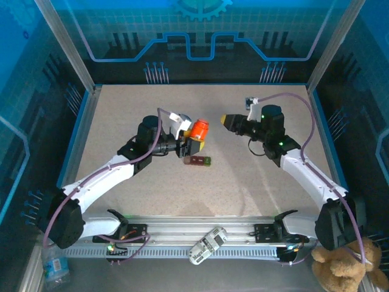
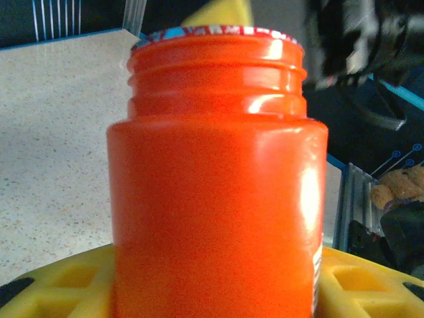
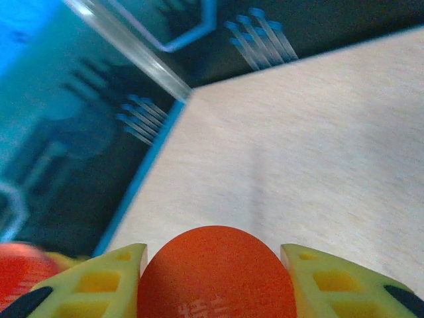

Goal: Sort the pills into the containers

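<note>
Closest to the lens was the orange pill bottle (image 2: 215, 199), big and shiny in the left wrist view. Its cap was off, and a foil seal (image 2: 218, 31) with a red and blue edge covered its mouth. The left gripper (image 1: 193, 135) was clamped on the bottle, with a yellow finger (image 2: 63, 281) on each side. It held the bottle near the middle of the table (image 1: 261, 188). The containers (image 1: 199, 160), a little dark red strip with a green end at 3 o'clock, lay flat on the table just beside the bottle, at 6 o'clock from it. At 3 o'clock from the bottle, a little apart, the right gripper (image 1: 227, 120) was squeezed tight on a round orange cap (image 3: 215, 275). A teddy bear (image 1: 343, 267) sat at 5 o'clock, off the table.
</note>
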Tool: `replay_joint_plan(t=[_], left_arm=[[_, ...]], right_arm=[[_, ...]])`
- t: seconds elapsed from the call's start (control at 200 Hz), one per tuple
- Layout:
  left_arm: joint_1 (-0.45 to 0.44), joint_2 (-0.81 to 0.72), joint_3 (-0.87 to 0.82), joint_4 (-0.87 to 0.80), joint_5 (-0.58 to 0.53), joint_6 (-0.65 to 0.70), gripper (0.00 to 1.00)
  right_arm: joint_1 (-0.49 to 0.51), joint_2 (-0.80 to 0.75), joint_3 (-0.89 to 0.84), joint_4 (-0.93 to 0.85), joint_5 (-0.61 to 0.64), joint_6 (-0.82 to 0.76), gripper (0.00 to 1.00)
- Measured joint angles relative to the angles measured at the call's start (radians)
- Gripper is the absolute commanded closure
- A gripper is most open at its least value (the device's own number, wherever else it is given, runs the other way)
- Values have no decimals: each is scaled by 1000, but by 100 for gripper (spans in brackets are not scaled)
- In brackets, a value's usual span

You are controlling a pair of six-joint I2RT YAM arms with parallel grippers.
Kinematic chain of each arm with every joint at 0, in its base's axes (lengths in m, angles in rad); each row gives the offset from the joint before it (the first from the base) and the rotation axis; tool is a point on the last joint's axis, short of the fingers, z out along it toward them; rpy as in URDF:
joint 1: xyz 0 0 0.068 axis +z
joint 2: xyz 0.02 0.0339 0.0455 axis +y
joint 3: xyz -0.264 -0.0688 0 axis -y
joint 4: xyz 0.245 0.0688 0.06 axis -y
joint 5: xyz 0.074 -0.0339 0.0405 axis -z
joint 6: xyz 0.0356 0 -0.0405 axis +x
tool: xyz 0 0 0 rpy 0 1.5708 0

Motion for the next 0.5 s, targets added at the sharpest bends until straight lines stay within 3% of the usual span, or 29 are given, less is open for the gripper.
replay_joint_plan(t=[0.16,0.5], left_arm=[[0,-28,-22,2,-40,14,100],[0,-68,-77,-7,-126,18,100]], right_arm=[[0,13,-89,-168,195,-35,60],[18,207,-185,-185,396,-18,60]])
